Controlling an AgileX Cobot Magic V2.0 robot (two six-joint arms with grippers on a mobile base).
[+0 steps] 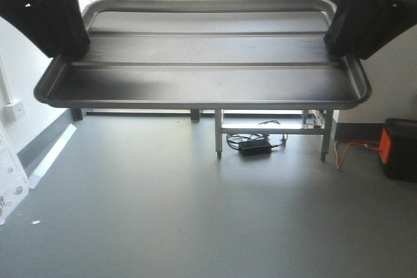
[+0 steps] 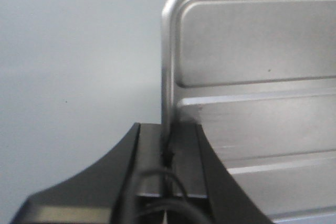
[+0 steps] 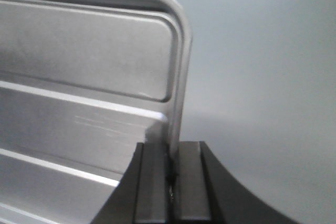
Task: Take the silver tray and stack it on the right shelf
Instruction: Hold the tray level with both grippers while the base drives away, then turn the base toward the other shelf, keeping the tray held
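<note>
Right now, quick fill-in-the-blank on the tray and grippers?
1. The tray has ____ raised ribs across its floor.
2. The left gripper is shut on the tray's ____.
3. The right gripper has its jaws ____, pinching the rim at the other end.
Missing words: two; rim; shut.

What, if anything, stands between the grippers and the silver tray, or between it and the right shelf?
Nothing visible: the left gripper and right gripper have their jaws shut on the silver tray at its rim. The shelf is not identifiable here, so that path cannot be judged.
</note>
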